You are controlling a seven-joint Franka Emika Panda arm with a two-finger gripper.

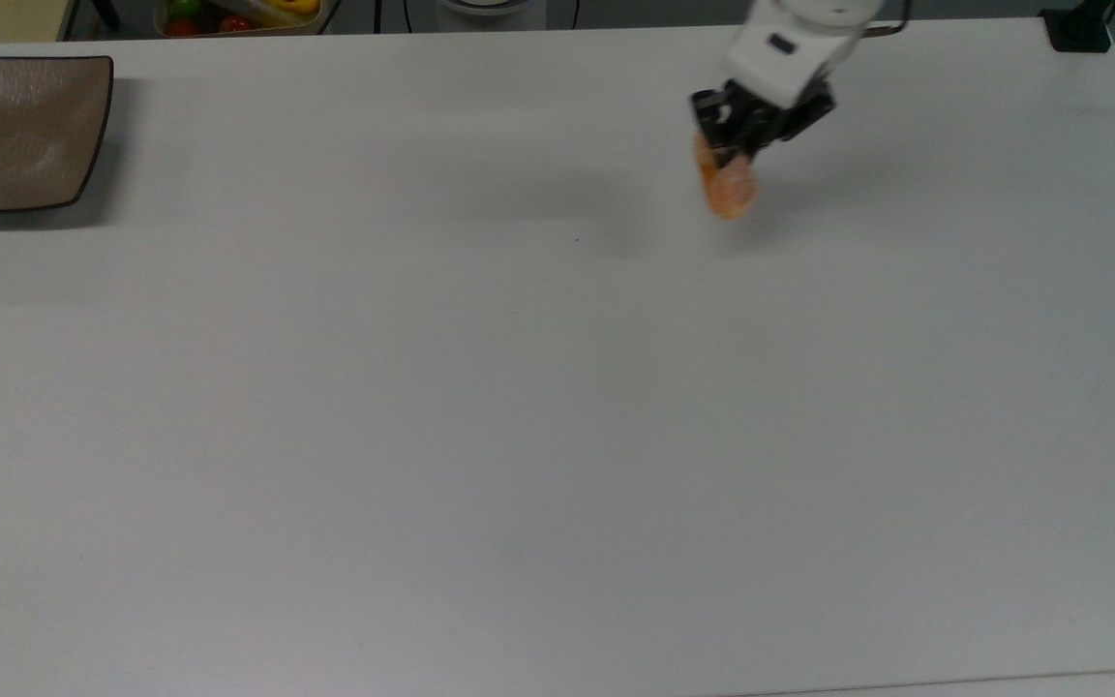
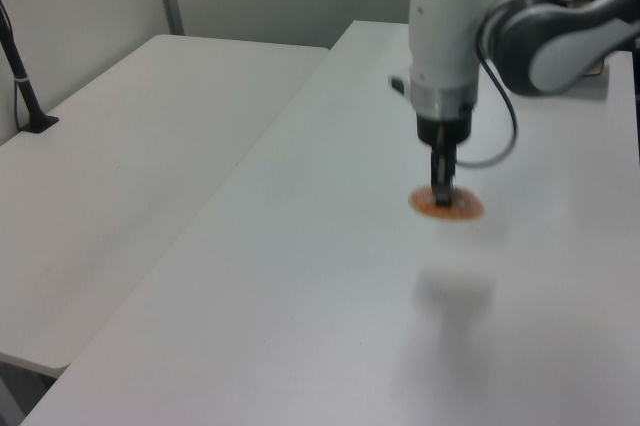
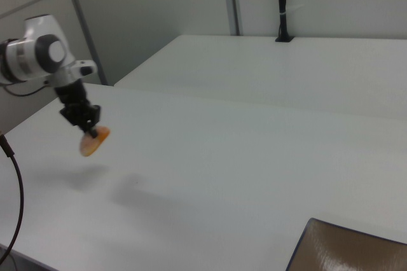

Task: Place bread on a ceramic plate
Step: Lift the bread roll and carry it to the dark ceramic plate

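White table [image 1: 519, 436], arm upright, bread [image 1: 727, 189] gripped aloft

Clearance: bare white table [image 1: 519, 407] btwn gripper [image 1: 734, 155] w/ bread [image 1: 727, 189], held above surface, & ceramic plate [image 1: 15, 131] at the top view's far left; nothing stands btwn them on tabletop.

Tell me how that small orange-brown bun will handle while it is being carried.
The small orange-brown bun is probably light: the gripper holds it aloft by a narrow pinch. It looks soft, so squeezing may dent it. Hanging tilted, it might slip.
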